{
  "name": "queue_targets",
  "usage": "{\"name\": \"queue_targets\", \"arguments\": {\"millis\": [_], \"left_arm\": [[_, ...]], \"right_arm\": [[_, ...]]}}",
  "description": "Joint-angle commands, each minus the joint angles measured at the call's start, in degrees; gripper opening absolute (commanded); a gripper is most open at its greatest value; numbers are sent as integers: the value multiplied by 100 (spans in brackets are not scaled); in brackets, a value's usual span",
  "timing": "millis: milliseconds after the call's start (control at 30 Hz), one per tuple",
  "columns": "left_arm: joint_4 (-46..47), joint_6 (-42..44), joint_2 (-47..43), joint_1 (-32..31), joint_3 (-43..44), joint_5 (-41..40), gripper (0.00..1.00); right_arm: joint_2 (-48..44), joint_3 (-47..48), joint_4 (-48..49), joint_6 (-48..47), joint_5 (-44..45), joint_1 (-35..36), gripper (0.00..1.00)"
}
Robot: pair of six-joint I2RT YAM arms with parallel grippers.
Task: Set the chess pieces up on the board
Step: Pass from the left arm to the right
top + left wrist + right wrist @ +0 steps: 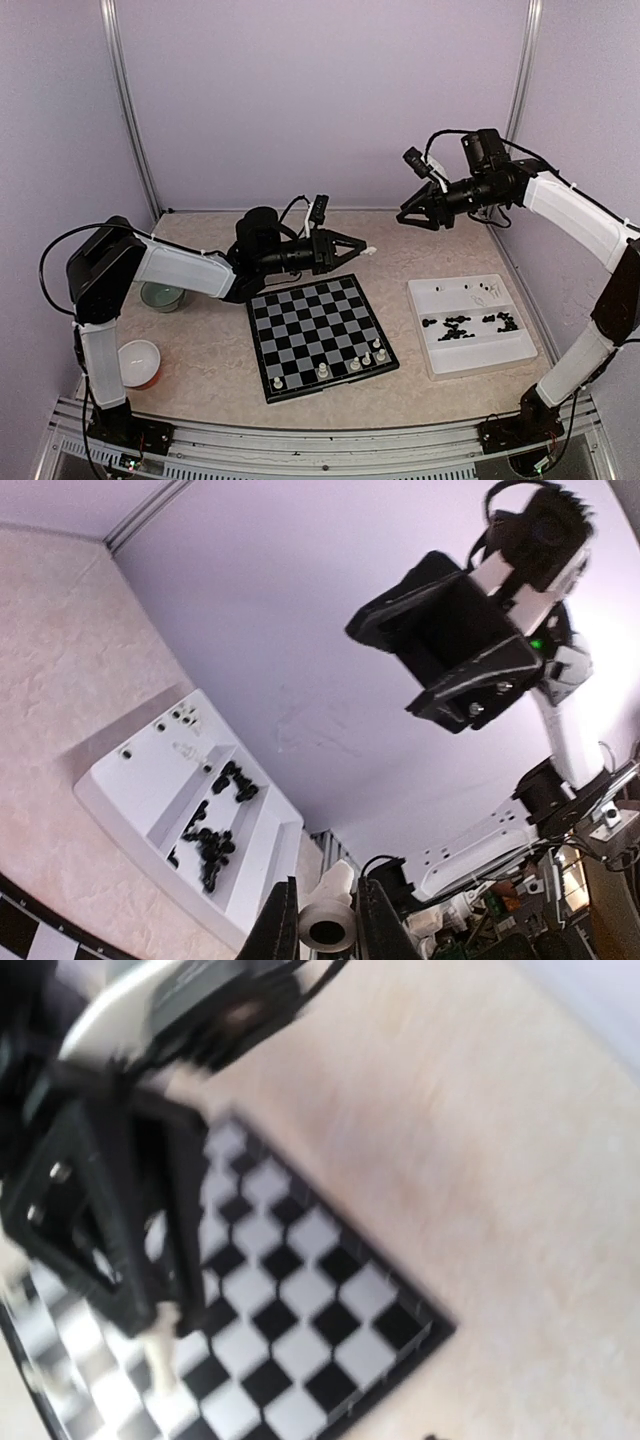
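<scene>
The black-and-grey board (318, 330) lies flat in the middle, with several cream-white chess pieces (354, 364) along its near edge. My left gripper (358, 247) hovers over the board's far right corner, shut on a cream-white piece (371, 250); its round base faces the left wrist camera (328, 925). My right gripper (405, 217) hangs in the air just right of it, jaws apart and nothing between them; it shows black and open (400, 660) in the left wrist view. The blurred right wrist view looks down on the board (300, 1290) and the held piece (160, 1350).
A white tray (520, 350) right of the board holds several black pieces (458, 326) in its middle compartment and a few small ones (486, 293) in the far one. A green bowl (162, 295) and a white-and-red bowl (139, 362) sit at the left.
</scene>
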Motion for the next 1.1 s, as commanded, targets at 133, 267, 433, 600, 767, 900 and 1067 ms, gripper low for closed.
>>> {"name": "queue_targets", "arguments": {"millis": [133, 267, 433, 600, 767, 900, 1067], "left_arm": [[2204, -1344, 28, 51, 22, -89, 14], [2419, -1587, 199, 34, 88, -115, 14], [2352, -1603, 302, 25, 221, -71, 14], [2338, -1612, 331, 33, 249, -64, 14], [2436, -1651, 348, 34, 235, -69, 14], [2473, -1680, 349, 43, 219, -78, 14], [2484, -1695, 343, 43, 195, -87, 14]], "right_arm": [[327, 38, 831, 1093, -2210, -136, 42], [497, 151, 807, 1049, -2261, 36, 42], [584, 233, 755, 948, -2245, 262, 42], [563, 259, 700, 855, -2334, 385, 41], [572, 221, 671, 845, -2298, 431, 34], [567, 197, 681, 846, -2246, 448, 23], [592, 262, 668, 805, -2109, 549, 11]]}}
